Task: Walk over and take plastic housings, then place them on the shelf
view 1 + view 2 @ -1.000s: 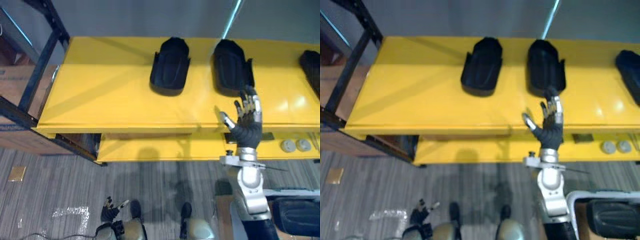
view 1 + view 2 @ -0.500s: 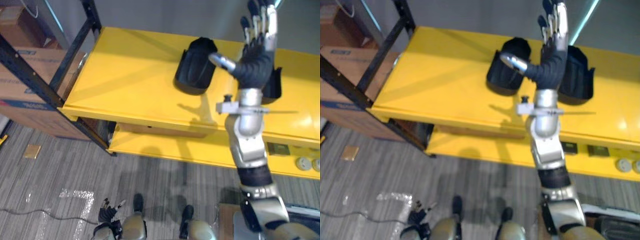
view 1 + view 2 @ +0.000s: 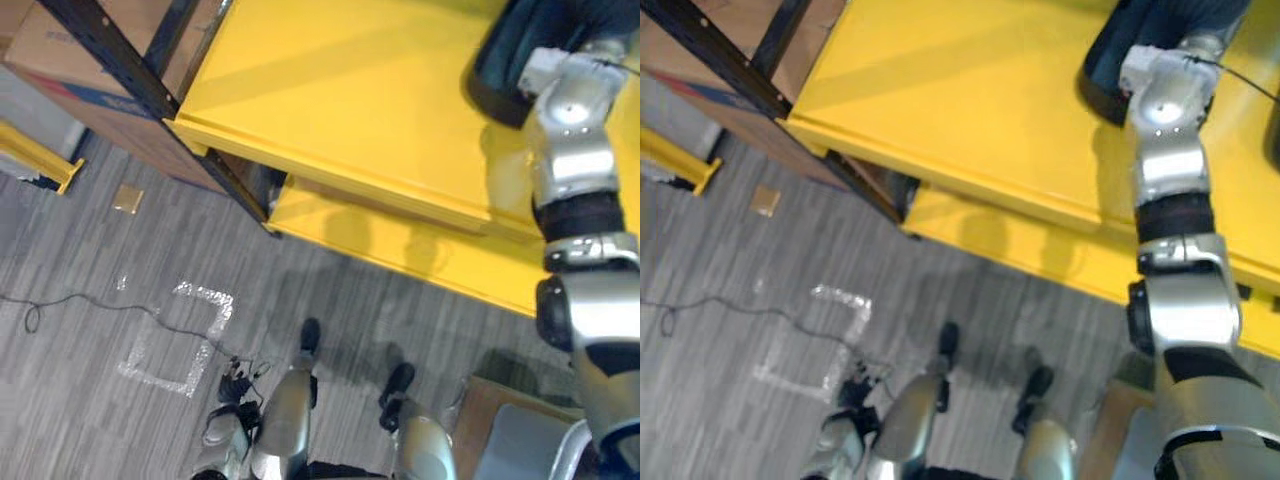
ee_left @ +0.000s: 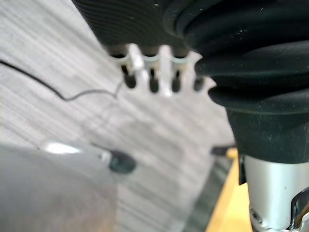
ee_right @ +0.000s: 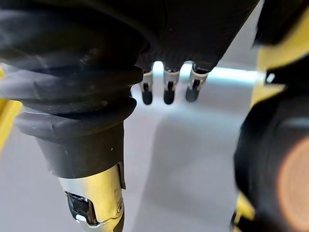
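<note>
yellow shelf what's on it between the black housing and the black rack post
Nothing; the shelf top from housing to post is bare yellow, in both eye views.

Eye views look steeply down, sharing shelf (image 3: 350, 120) upper right and floor (image 3: 120, 260); wrist views sit close behind left hand (image 4: 152, 79), right hand (image 5: 167, 91).

Bare yellow shelf (image 3: 340, 85) beside black housing (image 3: 497, 68)

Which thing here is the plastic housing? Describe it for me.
Start at the big yellow shelf. On its top deck, where the robot's right arm reaches, lies the plastic housing: a black, rounded shell, dark against the bare yellow around it.
</note>
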### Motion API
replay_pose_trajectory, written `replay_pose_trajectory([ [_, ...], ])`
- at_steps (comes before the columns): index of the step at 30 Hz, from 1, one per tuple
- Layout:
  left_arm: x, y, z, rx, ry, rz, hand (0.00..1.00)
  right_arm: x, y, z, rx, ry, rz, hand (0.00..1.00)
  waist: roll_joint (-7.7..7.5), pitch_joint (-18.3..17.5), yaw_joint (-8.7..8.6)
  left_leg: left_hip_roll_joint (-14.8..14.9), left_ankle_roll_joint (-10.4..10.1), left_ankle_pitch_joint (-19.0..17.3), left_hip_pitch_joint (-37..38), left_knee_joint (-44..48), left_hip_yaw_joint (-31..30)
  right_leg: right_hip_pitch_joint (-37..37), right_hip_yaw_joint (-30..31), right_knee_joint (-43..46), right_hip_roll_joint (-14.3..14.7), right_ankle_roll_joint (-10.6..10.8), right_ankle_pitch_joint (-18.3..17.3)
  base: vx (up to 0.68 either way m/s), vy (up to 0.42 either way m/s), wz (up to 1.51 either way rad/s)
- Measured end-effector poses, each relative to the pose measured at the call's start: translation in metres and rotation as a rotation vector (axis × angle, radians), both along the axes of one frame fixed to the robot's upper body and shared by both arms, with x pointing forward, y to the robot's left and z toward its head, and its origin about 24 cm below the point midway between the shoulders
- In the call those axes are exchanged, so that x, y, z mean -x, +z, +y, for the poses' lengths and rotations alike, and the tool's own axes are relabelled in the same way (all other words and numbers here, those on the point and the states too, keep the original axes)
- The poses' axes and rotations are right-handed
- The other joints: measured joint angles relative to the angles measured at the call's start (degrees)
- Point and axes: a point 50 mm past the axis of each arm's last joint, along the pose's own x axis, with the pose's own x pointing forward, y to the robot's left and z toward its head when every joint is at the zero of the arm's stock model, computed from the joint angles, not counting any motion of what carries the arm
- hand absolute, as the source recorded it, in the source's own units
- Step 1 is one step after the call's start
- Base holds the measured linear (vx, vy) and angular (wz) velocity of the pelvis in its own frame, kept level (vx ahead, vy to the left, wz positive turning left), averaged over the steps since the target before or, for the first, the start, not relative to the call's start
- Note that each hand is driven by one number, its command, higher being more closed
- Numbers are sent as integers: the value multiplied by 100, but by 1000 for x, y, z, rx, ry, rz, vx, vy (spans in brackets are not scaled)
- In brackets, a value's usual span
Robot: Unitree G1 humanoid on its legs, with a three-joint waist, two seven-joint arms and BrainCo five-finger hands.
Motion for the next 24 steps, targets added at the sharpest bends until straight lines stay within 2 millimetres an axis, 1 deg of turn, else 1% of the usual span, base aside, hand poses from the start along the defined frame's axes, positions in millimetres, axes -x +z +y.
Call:
replay_pose_trajectory([
  [2, 0, 0, 0, 1, -2, -2, 0, 1, -2, -6, -7, -76, 7, 0, 4, 2, 5, 2, 0, 0, 0, 1, -14, -2, -9, 15, 2, -1, -21, 0, 0, 0],
  [6, 0, -1, -4, 20, -10, 0, 0, 7, 7, -17, -15, -173, 12, 0, 16, 8, 3, 7, -1, 1, 1, 1, -43, -3, -44, 52, 2, -20, -61, 3, -15, 2],
  [8, 0, 0, -4, 27, -11, -2, 0, 7, 7, -22, -19, -191, 37, 0, 18, 8, -1, 7, -4, 3, 4, 1, -63, -3, -77, 92, -9, -27, -93, 1, -27, 6],
  [9, 0, 0, -5, 34, -16, -4, 0, 5, 4, -25, -36, -187, 80, 0, 18, 8, -3, 6, -10, 6, 9, 1, -81, -1, -94, 127, -17, -23, -120, -2, -38, 7],
  [11, 0, 0, -5, 39, -27, -8, 0, -1, -4, -29, -63, -170, 161, 0, 20, 9, 0, 11, -17, 11, 14, 1, -93, -2, -103, 157, -18, -19, -144, -3, -31, 4],
  [13, -1, 0, -7, 45, -41, -12, 0, -8, -15, -33, -120, -103, 257, 0, 70, 32, 1, 17, -24, 15, 30, 0, -94, -1, -102, 197, -22, -21, -162, 0, 0, 0],
  [15, -2, 1, -9, 48, -49, -17, 0, -12, -22, -35, -142, -71, 316, 0, 127, 31, 2, 21, -29, 19, 30, -1, -91, -5, -100, 200, -21, -21, -162, 0, 0, 0],
  [17, -1, 0, -12, 51, -69, -14, 0, -15, -26, -37, -186, -15, 362, 0, 173, 2, 1, 27, -30, 20, 44, -2, -79, -2, -91, 205, -20, -21, -162, 0, -13, -3],
  [19, -1, 0, -14, 55, -82, -13, 0, -19, -31, -37, -220, 44, 420, 0, 180, -2, 8, 47, -44, 29, 118, -46, -33, 16, -51, 213, -10, -26, -166, 4, -34, -10],
  [24, -1, 0, -15, 59, -90, -12, 0, -20, -32, -41, -205, 126, 456, 0, 204, -18, 52, 81, -62, 70, 239, -146, 48, 17, 29, 261, 7, -51, -185, 0, -31, -9],
])
